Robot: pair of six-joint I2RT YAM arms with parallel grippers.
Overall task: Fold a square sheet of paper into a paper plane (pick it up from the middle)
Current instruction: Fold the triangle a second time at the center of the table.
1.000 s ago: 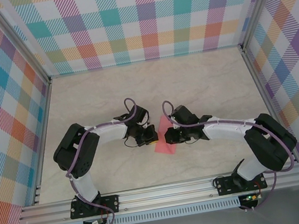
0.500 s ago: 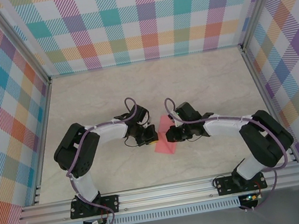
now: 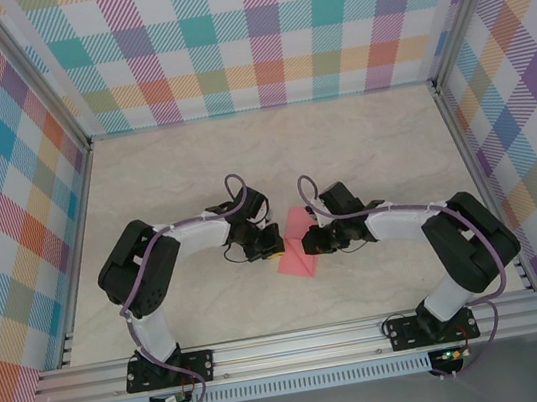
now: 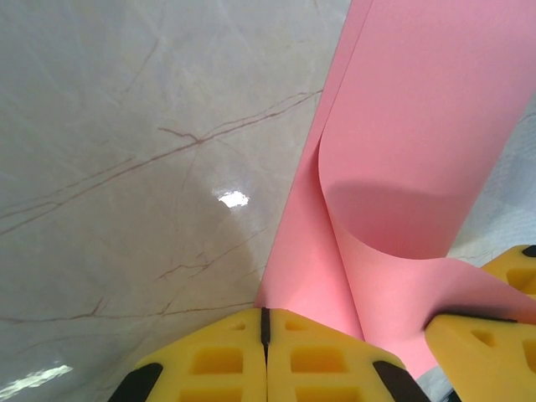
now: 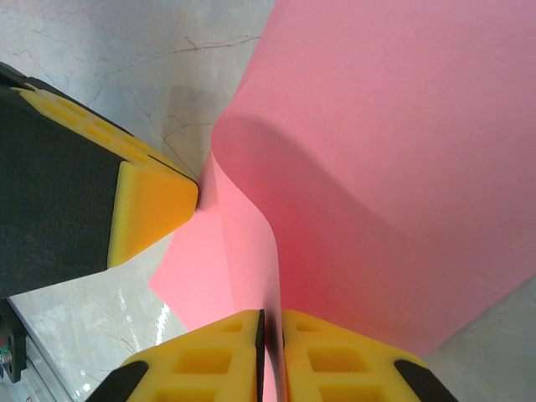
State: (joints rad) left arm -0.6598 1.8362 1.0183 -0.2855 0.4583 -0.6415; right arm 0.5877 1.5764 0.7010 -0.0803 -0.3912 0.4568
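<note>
The thin salmon-pink square sheet of paper (image 3: 294, 262) bows between the left hand (image 3: 269, 245) and right hand (image 3: 309, 245), each pinching an opposite edge.

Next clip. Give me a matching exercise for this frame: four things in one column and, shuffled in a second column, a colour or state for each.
Things
1. square sheet of paper
2. left end effector
3. table
4. back wall

Descriptions
A. pale, marble-veined
B. multicoloured plaid
C. salmon pink, bent into a curve
D. yellow-tipped, shut on the paper's edge

Pairs: 1-C; 2-D; 3-A; 4-B
</note>
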